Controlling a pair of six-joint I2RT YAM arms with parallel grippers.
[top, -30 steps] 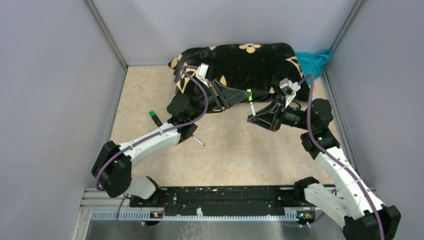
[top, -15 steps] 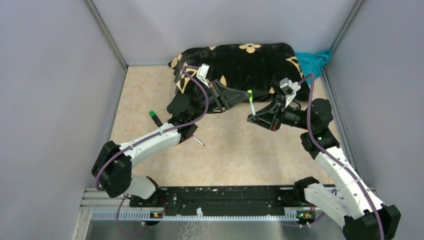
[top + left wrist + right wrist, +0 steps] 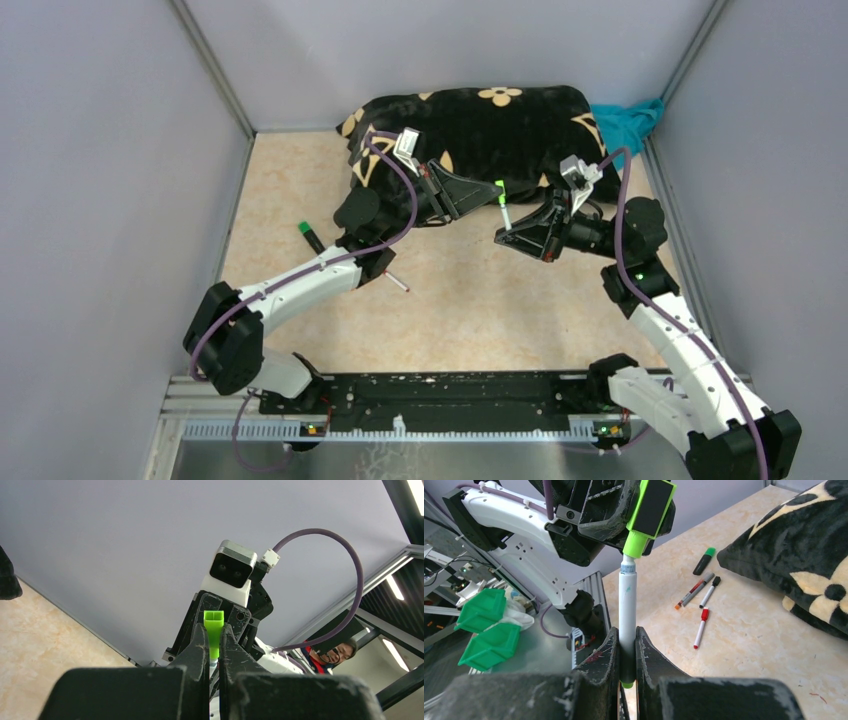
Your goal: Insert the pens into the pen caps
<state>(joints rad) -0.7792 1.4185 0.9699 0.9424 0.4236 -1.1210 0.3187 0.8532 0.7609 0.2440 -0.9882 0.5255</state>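
Observation:
My left gripper (image 3: 213, 636) is shut on a bright green pen cap (image 3: 213, 620), held in the air in front of the pillow. In the top view that left gripper (image 3: 496, 192) and the cap (image 3: 499, 188) sit just above a white pen (image 3: 506, 218). My right gripper (image 3: 626, 632) is shut on this white pen (image 3: 627, 605), which stands upright. The pen's upper end meets the mouth of the green cap (image 3: 649, 510), with a grey-blue neck showing just below it. The right gripper (image 3: 509, 236) is to the right of and a little below the left one.
A black flowered pillow (image 3: 500, 125) lies at the back, a teal cloth (image 3: 628, 118) beside it. On the table lie a black marker with a green end (image 3: 704, 560), a grey pen (image 3: 694, 590), a black-capped white pen (image 3: 710, 590) and a red-capped white pen (image 3: 700, 620).

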